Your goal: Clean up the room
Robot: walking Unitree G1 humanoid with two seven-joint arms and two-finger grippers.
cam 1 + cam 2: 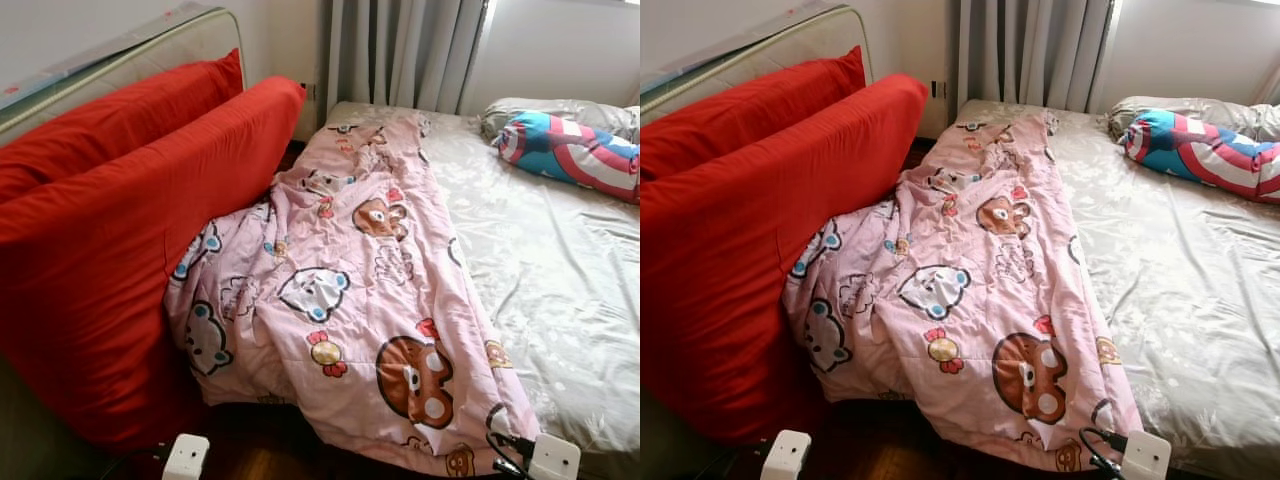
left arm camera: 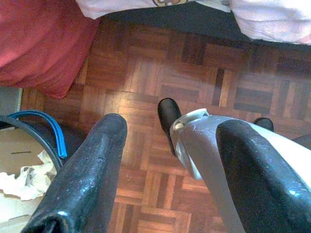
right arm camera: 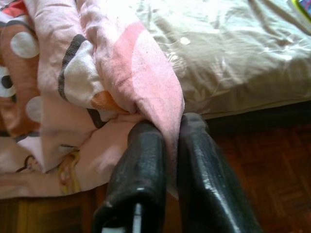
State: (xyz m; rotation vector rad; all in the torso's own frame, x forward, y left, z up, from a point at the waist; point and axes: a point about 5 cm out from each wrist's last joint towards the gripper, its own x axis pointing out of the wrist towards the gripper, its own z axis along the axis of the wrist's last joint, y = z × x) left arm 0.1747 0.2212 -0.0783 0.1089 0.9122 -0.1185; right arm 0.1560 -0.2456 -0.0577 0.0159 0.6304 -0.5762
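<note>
Quilt: the pink cartoon-print quilt (image 1: 350, 290) lies in a crumpled strip down the middle of the head views, running from the curtains at upper centre to the near edge of the bed, where its lower end spills over the side toward the wooden floor (image 2: 160, 87).

Bed: a pale satin sheet (image 1: 560, 270) covers the right half of the head views; a striped blue, red and white pillow (image 1: 570, 150) rests at upper right.

Cushions: two large red cushions (image 1: 110, 220) stand against the headboard at left, with the quilt's edge bunched against the nearer one.

Right gripper (image 3: 170, 160): at the quilt's lower corner near the bed edge, jaws pressed together on a fold of the pink fabric, which is pinched between the two black fingers (image 3: 141, 170).

Left gripper (image 2: 165, 165): low over the floor by the red cushion, jaws spread and holding nothing; a bin with a blue rim (image 2: 34, 126) sits at left centre of its wrist view.

Handling: the quilt looks soft, limp and light but bulky; it should drape and drag rather than hold shape, and thin fabric may slip from a shallow pinch.

Where to hold: the corner or hem is best, with a deep fold between the jaws; a second hold on the opposite near corner would likely let it be spread flat.

Risk: the trailing end could catch on the cushions.
</note>
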